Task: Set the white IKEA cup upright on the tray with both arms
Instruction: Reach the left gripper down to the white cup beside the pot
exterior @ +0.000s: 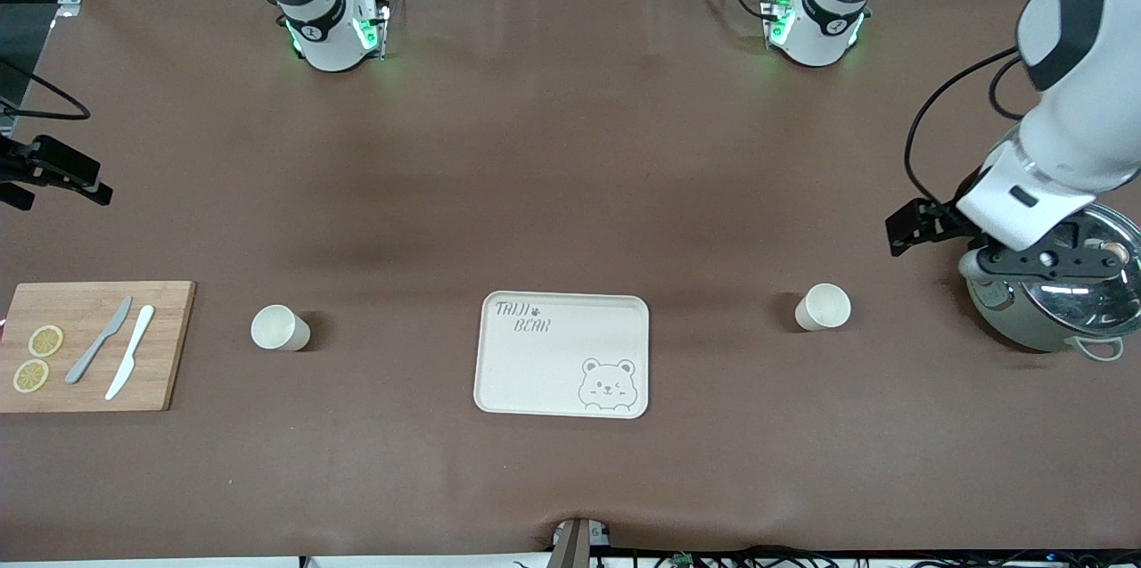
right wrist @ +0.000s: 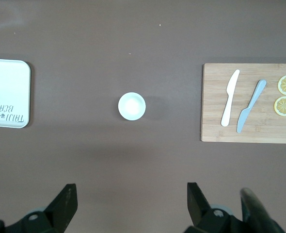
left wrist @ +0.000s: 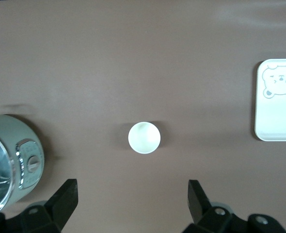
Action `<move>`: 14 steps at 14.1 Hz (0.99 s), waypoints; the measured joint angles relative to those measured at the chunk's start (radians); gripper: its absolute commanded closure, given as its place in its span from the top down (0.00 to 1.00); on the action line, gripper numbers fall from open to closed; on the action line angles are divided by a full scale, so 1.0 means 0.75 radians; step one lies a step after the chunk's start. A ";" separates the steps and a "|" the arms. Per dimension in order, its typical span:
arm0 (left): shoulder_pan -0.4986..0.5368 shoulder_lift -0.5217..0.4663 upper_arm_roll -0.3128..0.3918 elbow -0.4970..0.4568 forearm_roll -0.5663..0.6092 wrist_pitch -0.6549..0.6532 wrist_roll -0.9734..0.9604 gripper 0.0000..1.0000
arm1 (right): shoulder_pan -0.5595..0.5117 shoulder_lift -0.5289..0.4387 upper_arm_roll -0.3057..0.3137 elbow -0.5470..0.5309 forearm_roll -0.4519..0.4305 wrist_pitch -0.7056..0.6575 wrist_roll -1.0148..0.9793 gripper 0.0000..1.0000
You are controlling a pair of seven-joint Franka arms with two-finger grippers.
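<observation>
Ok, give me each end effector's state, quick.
Left end effector: open, holding nothing, above the table near a white cup.
Right end effector: open, holding nothing.

My arms [exterior: 1070, 86] are glossy white shells with black joint bands. My round bases [exterior: 330, 28] glow green, black cables trailing off them. A black cable [exterior: 927, 118] loops along my left arm. My fingers [left wrist: 65, 199] are blocky, matte black.

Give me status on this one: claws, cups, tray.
Left claw open above its cup; right claw open above the other cup. Tray bare between them. Nothing in the way.
</observation>
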 measured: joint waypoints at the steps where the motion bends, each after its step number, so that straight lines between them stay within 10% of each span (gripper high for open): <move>1: 0.001 0.001 0.000 -0.044 0.000 0.043 0.000 1.00 | 0.000 0.000 0.000 0.000 0.000 0.000 0.000 1.00; 14: 0.022 0.262 -0.001 -0.368 0.000 0.618 0.033 1.00 | 0.117 0.060 0.025 -0.006 0.001 0.112 0.155 1.00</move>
